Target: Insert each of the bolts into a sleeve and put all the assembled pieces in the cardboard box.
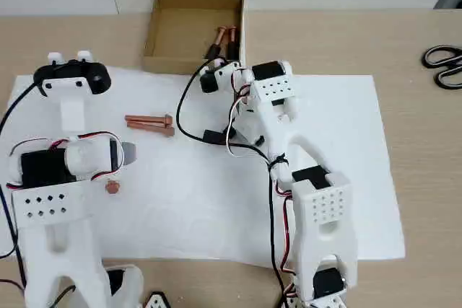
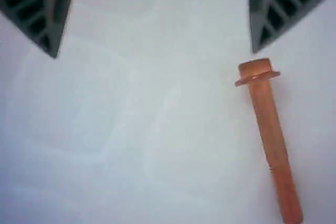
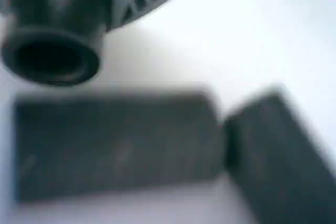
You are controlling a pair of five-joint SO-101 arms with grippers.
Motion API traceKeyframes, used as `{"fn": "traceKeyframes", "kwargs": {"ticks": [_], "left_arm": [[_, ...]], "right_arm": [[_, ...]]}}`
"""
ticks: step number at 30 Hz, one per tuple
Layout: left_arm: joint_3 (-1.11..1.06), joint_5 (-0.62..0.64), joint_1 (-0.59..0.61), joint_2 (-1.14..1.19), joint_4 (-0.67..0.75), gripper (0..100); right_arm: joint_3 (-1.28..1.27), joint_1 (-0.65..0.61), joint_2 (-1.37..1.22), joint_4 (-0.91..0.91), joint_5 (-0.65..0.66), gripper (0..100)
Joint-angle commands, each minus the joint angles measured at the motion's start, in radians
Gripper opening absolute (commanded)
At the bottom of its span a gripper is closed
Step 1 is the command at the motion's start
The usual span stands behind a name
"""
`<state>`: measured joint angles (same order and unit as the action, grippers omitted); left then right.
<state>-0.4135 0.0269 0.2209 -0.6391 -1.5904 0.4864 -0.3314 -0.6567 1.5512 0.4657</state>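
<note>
A copper bolt (image 2: pixel 269 139) lies on the white paper, its head close to one finger of my left gripper (image 2: pixel 153 51), which hangs open above the sheet. From above, a copper bit (image 1: pixel 112 187) shows beside the left gripper (image 1: pixel 124 158). Two more bolts (image 1: pixel 149 124) lie side by side further back. My right gripper (image 1: pixel 216 76) is near the cardboard box (image 1: pixel 155 30), shut on a black sleeve (image 3: pixel 50 59) whose open end faces the camera. Two loose sleeves (image 3: pixel 115 145) lie below it on the paper. Two assembled pieces (image 1: pixel 224 40) rest in the box.
The white paper sheet (image 1: pixel 216 207) covers the middle of the wooden table. Black scissors (image 1: pixel 446 64) lie at the far right edge. Cables (image 1: pixel 188 117) loop from the right arm across the sheet near the loose bolts.
</note>
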Motion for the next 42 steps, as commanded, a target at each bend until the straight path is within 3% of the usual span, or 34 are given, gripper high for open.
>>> {"fn": "traceKeyframes", "kwargs": {"ticks": [1,8,15,20,38,42], "left_arm": [[0.007,0.005,0.009,-0.011,-0.003,22],[0.015,0.005,0.011,0.032,-0.005,22],[0.076,0.000,0.141,0.305,0.008,22],[0.114,-0.002,0.161,0.462,0.011,17],[0.111,0.005,0.161,0.738,0.239,15],[0.111,0.005,0.160,0.784,0.282,8]], "right_arm": [[0.077,0.038,0.108,0.102,-0.051,0.3],[0.023,0.045,0.248,0.127,-0.110,0.3],[-0.118,0.045,0.417,0.125,-0.118,0.3],[-0.192,0.045,0.506,0.122,-0.118,0.3],[-0.304,0.047,0.631,0.122,-0.117,0.3],[-0.304,0.047,0.634,0.122,-0.118,0.3]]}}
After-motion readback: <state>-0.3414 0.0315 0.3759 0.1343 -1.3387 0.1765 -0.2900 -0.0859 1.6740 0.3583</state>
